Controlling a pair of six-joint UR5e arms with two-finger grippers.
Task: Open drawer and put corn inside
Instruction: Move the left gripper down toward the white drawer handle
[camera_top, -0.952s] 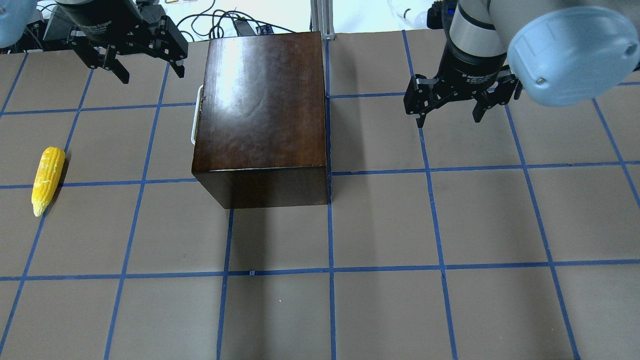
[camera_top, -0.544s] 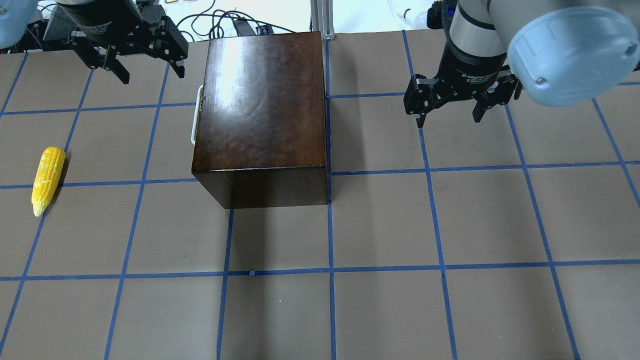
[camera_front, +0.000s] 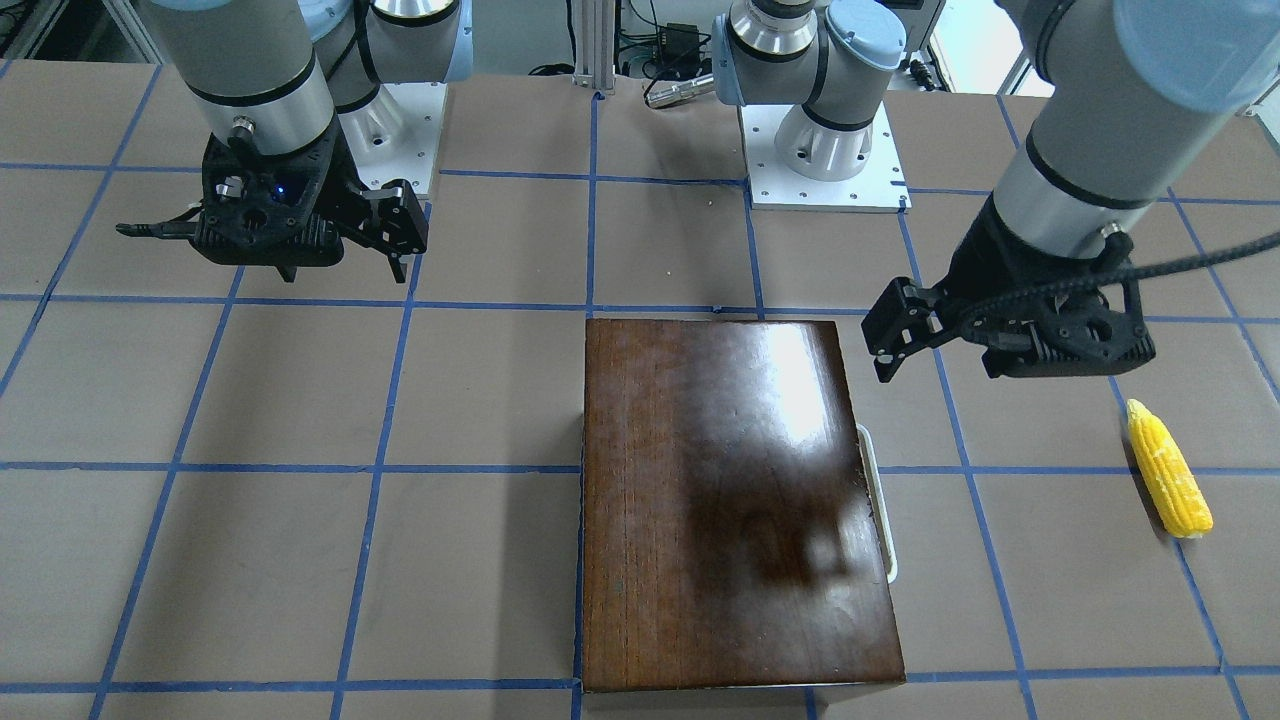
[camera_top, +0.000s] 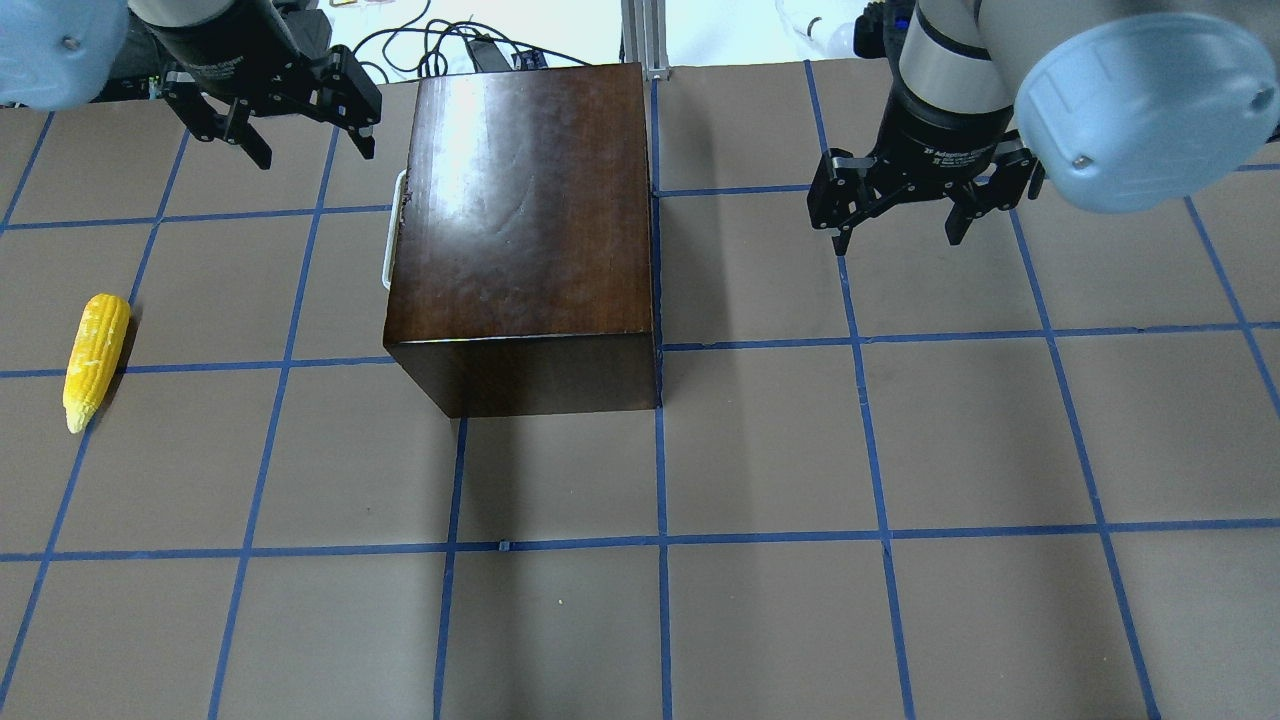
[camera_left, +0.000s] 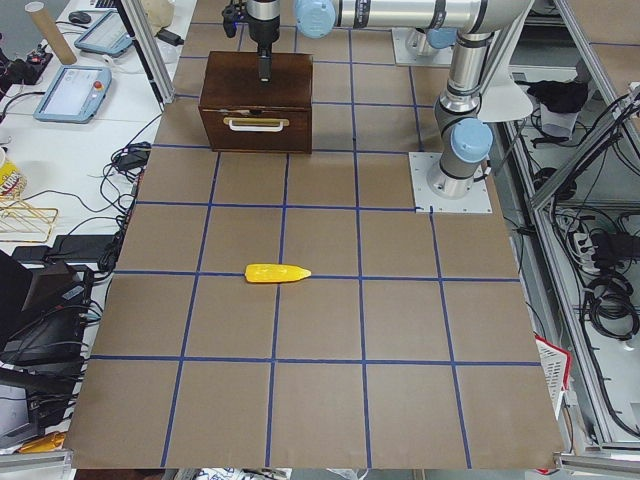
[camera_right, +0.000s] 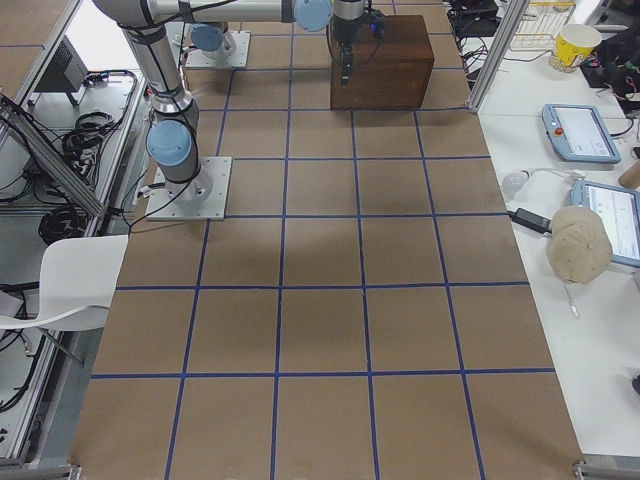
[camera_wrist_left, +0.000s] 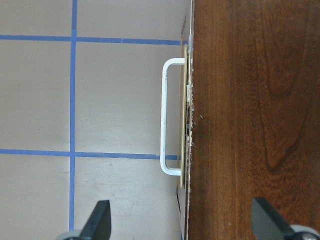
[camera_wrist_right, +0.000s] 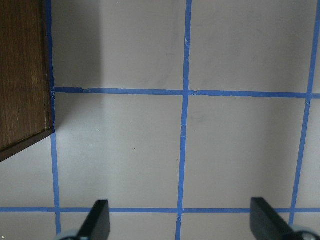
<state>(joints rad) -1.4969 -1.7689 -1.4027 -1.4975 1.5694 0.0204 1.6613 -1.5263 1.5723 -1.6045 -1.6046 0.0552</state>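
Observation:
The dark-brown wooden box stands at the table's far middle. Its drawer is closed; the white loop handle faces the robot's left and also shows in the left wrist view and the front view. The yellow corn lies on the table at the far left, also in the front view. My left gripper is open and empty, hovering above the handle on the box's left side. My right gripper is open and empty, hovering right of the box.
The brown table carries a blue tape grid. Cables and a metal post sit beyond the far edge behind the box. Both robot bases stand on the robot's side.
My left gripper has come down slightly, still open. The right gripper, box and corn have not moved.

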